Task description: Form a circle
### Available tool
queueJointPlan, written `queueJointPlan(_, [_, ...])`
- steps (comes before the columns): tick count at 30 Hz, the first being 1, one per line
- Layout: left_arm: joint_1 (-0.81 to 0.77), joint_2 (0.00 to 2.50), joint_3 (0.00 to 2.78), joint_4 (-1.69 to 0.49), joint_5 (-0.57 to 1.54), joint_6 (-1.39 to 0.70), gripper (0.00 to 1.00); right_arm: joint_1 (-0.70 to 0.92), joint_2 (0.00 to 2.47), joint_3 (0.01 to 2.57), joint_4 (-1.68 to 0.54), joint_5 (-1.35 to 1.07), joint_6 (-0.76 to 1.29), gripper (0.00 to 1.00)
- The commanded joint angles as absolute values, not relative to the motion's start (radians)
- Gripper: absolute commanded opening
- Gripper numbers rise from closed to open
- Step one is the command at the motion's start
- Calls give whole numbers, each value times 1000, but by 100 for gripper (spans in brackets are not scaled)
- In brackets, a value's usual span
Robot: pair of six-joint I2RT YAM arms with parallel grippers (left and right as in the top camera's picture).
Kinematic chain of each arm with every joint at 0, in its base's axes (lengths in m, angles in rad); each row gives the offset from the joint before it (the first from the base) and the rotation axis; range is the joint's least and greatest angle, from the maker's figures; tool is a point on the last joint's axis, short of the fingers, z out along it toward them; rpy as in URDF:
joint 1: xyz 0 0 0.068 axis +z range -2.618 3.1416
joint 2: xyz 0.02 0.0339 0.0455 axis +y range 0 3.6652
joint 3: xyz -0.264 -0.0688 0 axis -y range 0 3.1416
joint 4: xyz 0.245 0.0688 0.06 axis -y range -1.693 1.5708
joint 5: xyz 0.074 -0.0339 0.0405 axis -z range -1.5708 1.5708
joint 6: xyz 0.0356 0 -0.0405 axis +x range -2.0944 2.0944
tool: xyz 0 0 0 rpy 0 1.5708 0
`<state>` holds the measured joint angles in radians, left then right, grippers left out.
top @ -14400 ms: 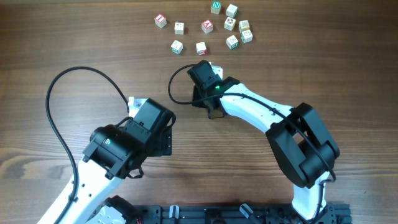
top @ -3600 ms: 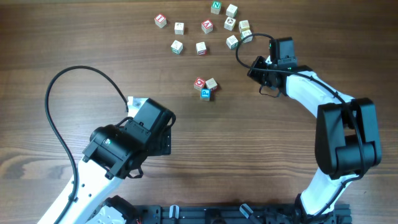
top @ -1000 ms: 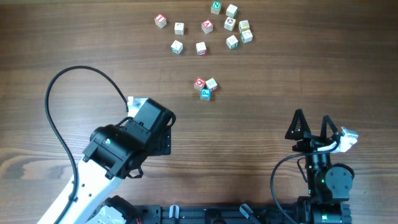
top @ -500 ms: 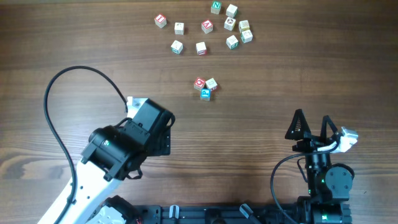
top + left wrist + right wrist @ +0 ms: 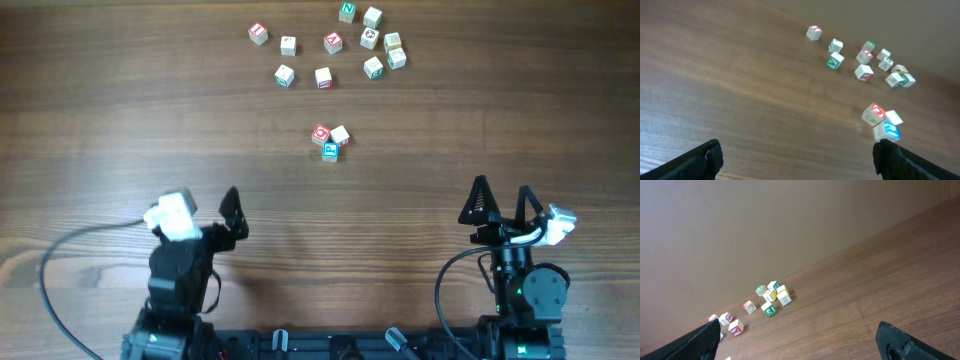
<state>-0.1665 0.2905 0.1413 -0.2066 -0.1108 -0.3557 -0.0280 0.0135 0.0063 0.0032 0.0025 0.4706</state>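
Letter cubes [image 5: 323, 77] form no circle yet. The main group lies on the far side of the desk [image 5: 110, 90]. It is a loose scatter of eleven, wider across than deep, so its long axis runs left to right. Its right end is crowded, with cubes touching or nearly so. Its left end is thin and spaced out.

Three stray cubes [image 5: 330, 140] sit apart on the near side of that group, huddled in a small triangle, touching or almost. The clump has no marked long axis, and each cube, being square, points no particular way. The faces are too small to read.

Both sets of fingers sit at the near edge of the desk, well apart from every cube.
- The left fingers [image 5: 702, 161] stand spread wide with nothing between them. From the left wrist camera the strays lie ahead and to the right, with the main group beyond. These fingers show smeared in the overhead view.
- The right fingers [image 5: 480, 198] are likewise spread and empty. From the right wrist camera all cubes lie far ahead and to the left.

Judgement: the strays lie between the two sides, somewhat nearer the left fingers, and either side would reach ahead and inward. Closing a ring would likely call for thinning the crowded right end and using the strays as the near arc.
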Motion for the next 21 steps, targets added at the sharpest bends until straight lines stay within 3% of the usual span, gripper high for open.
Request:
queueJointPlan(1, [-93,131,46,-160,-5,-303,100,-31,5,5,6,-2,474,100])
queueJointPlan(8, [-28,16,44,-156,-45,-134,100,-31,5,5,6,-2,474,100])
queueJointPlan(21, [-15,3,44,-155,-38,-134,100,-31,5,5,6,-2,474,100])
